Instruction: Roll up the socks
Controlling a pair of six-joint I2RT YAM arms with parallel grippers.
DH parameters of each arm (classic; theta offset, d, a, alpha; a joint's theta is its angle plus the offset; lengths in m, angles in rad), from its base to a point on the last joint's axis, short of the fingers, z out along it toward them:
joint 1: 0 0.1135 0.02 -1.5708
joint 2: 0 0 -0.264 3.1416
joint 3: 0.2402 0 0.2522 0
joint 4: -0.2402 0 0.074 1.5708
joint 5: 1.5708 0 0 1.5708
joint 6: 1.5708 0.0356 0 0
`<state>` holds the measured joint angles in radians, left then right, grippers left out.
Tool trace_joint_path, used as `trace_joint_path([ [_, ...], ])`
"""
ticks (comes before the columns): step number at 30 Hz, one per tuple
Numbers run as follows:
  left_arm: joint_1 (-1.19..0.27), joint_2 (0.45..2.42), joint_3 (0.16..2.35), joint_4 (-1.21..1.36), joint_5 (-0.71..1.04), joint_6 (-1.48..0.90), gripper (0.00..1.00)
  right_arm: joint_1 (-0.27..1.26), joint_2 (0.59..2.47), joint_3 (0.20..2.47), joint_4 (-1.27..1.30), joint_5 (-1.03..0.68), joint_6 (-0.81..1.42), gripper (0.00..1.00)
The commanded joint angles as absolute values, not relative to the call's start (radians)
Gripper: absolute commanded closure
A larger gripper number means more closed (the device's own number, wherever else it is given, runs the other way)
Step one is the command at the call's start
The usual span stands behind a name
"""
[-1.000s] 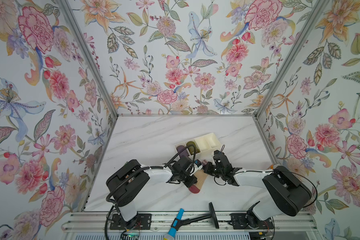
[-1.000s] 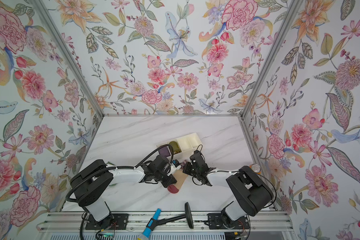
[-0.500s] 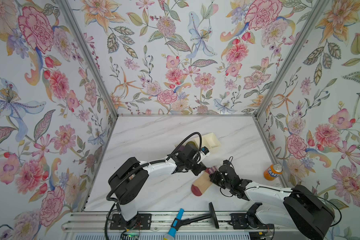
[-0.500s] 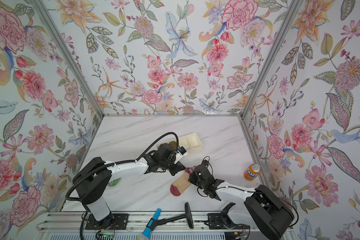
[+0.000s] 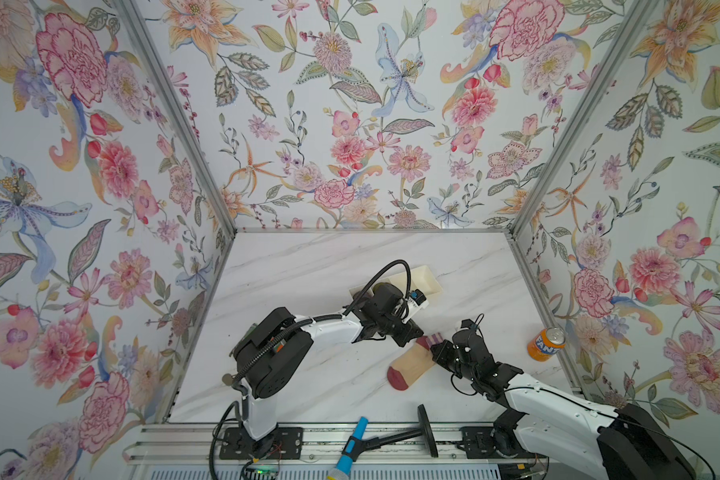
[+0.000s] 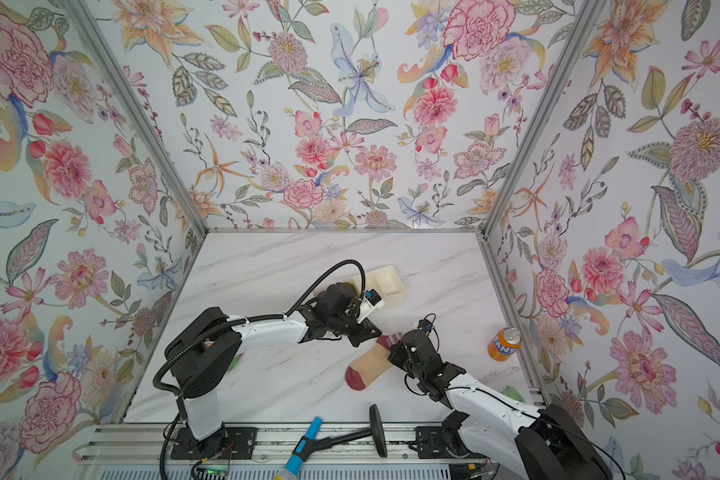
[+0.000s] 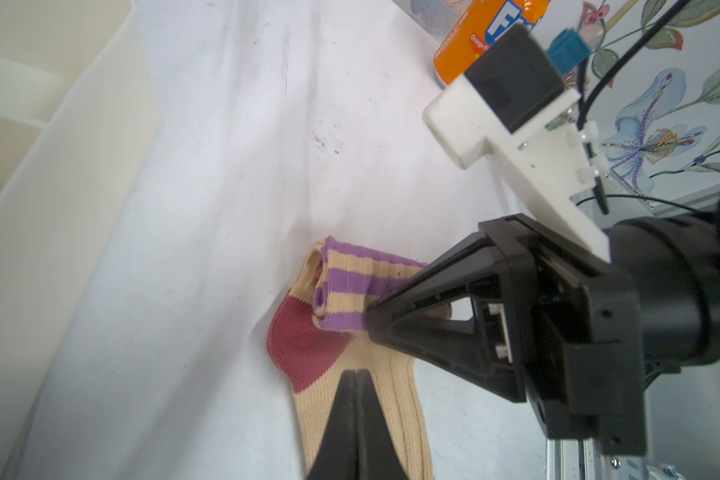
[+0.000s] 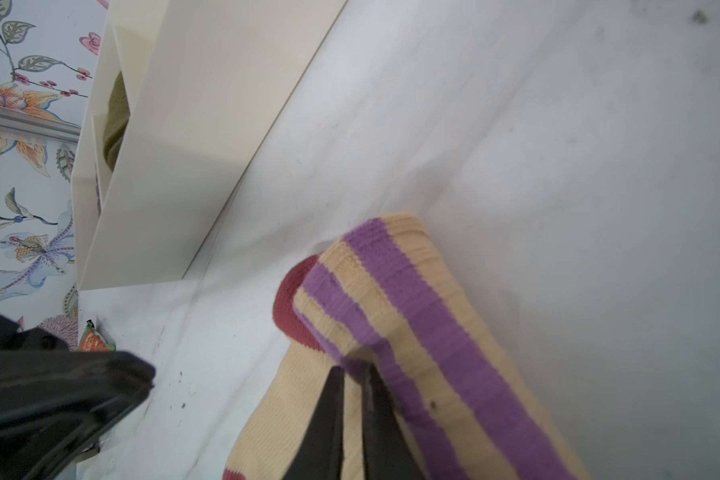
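Top views both showed the socks [image 5: 412,363] lying flat on the white marble table [image 5: 308,270], near the middle and toward its near edge. The maroon toe pointed near-left and the striped cuff end lay at the far right. That cuff end was turned over on itself into a short roll, lying against the maroon heel patch.

The right gripper [image 5: 435,349] met this roll from the right. In the right wrist view its jaws stood almost together, with a fold of the purple-striped knit pinched between the tips.

The left gripper [image 5: 414,334] reached in from the left, its tip just beside the heel. In the left wrist view its jaws were pressed tight with nothing between them, over the tan ribbed part. Whether that tip touched the knit could not be told.

A cream tray [image 5: 427,278] sat farther back, with a green roll [image 8: 115,124] in one compartment. An orange can [image 5: 546,343] stood upright well to the right, by the wall.
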<state>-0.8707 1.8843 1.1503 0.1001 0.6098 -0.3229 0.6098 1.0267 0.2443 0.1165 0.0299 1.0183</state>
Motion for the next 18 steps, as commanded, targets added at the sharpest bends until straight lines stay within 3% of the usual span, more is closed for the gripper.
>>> trace_joint_path([
  [1, -0.880, 1.904, 1.195, 0.122, 0.641, -0.337, 1.00, 0.594, 1.054, 0.225, 0.113, -0.006, 0.977, 0.88],
  [18, -0.930, 2.024, 1.272, 0.145, 0.715, -0.369, 1.00, 0.522, 0.984, 0.166, 0.131, -0.047, 1.007, 0.93],
])
